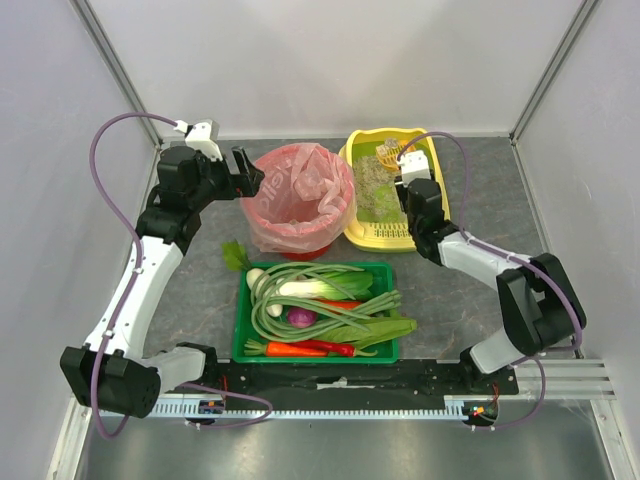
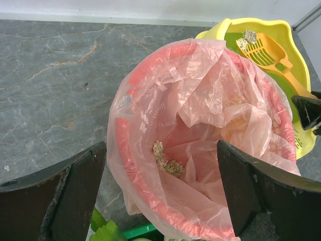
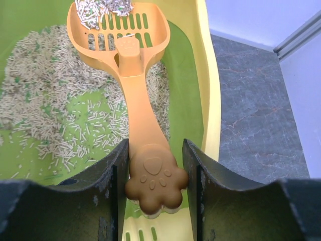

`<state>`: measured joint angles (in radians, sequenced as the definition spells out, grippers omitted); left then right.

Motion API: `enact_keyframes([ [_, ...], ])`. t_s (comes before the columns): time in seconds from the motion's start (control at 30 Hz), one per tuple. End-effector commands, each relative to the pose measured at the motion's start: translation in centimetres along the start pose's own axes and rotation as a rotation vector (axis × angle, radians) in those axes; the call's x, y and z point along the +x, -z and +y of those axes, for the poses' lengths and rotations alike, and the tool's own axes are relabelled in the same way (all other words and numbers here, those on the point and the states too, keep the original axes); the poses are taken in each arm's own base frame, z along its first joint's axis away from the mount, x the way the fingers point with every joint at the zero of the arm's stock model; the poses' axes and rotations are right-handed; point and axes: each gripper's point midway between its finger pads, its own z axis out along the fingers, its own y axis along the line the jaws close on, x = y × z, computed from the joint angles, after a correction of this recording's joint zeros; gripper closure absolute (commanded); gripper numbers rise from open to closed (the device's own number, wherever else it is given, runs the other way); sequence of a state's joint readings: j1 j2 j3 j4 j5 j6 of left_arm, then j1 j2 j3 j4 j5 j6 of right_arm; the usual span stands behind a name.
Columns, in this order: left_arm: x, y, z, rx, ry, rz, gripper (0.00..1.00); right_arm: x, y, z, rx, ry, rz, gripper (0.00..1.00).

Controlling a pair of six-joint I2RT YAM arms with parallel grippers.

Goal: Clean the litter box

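The litter box (image 1: 372,236) sits at 1 o'clock on the table (image 1: 200,290), near the rear wall. Pellet litter (image 3: 45,100) partly covers its green floor. The right gripper (image 3: 155,168) is clamped on the paw-shaped handle end of the orange scoop (image 3: 136,95), whose slotted blade carries litter. At the box's 9 o'clock stands the red bin (image 2: 125,150) with a pink bag and clumps (image 2: 168,163) inside. The left gripper (image 2: 159,150) hovers above it, jaws spread wide and empty. The green vegetable tray (image 1: 240,330) lies at the bin's 6 o'clock.
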<state>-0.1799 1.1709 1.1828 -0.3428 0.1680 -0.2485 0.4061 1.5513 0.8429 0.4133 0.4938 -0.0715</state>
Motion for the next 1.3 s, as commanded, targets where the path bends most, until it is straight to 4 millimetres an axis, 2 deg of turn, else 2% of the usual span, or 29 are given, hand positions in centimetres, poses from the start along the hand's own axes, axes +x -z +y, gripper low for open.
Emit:
enact_keyframes([
  [0.0,-2.3,1.0,-1.0,0.038,-0.021,-0.062,0.03,-3.4,1.8,0.1,-0.008,-0.06,-0.108,1.0],
  [0.17,-2.2,1.4,-1.1,0.041,-0.021,-0.063,0.03,-4.8,3.8,0.4,-0.027,-0.068,-0.137,1.0],
  [0.3,-1.3,1.6,-1.0,0.039,-0.017,-0.048,0.04,-5.9,6.7,0.3,-0.065,-0.099,-0.178,1.0],
  [0.47,0.5,1.7,-0.6,0.045,-0.041,-0.036,0.04,-5.1,9.2,0.6,-0.128,-0.125,-0.194,1.0],
  [0.5,1.0,1.7,-0.4,0.045,-0.041,-0.034,0.04,-4.1,9.6,0.5,-0.13,-0.126,-0.192,1.0],
  [0.63,2.4,1.9,-0.8,0.074,-0.031,-0.002,0.04,-2.9,10.0,0.5,-0.135,-0.128,-0.202,1.0],
  [0.67,3.0,2.0,-0.8,0.079,-0.024,0.008,0.04,-1.9,10.1,0.7,-0.142,-0.118,-0.192,1.0],
  [0.7,3.3,2.1,-1.2,0.101,-0.024,0.014,0.04,-2.2,10.5,0.4,-0.143,-0.124,-0.214,1.0],
  [0.77,4.6,2.4,-1.2,0.113,-0.018,0.032,0.04,-1.1,11.1,-0.5,-0.109,-0.144,-0.215,1.0],
  [0.83,5.3,2.8,-1.7,0.146,-0.015,0.039,0.04,-0.4,11.6,-0.3,-0.131,-0.161,-0.205,1.0],
  [0.97,6.8,3.2,-1.9,0.178,-0.031,0.069,0.04,-0.6,12.2,-0.2,-0.16,-0.18,-0.202,1.0],
  [1.1,7.3,3.6,-2.1,0.2,-0.068,0.096,0.05,-0.1,11.7,-0.7,-0.128,-0.158,-0.158,1.0],
  [1.2,7.8,3.6,-1.9,0.204,-0.098,0.102,0.05,-0.2,11.9,1.0,-0.22,-0.155,-0.17,1.0],
  [1.27,8.0,3.6,-1.8,0.203,-0.107,0.103,0.05,-0.3,11.9,0.8,-0.209,-0.145,-0.162,1.0],
])
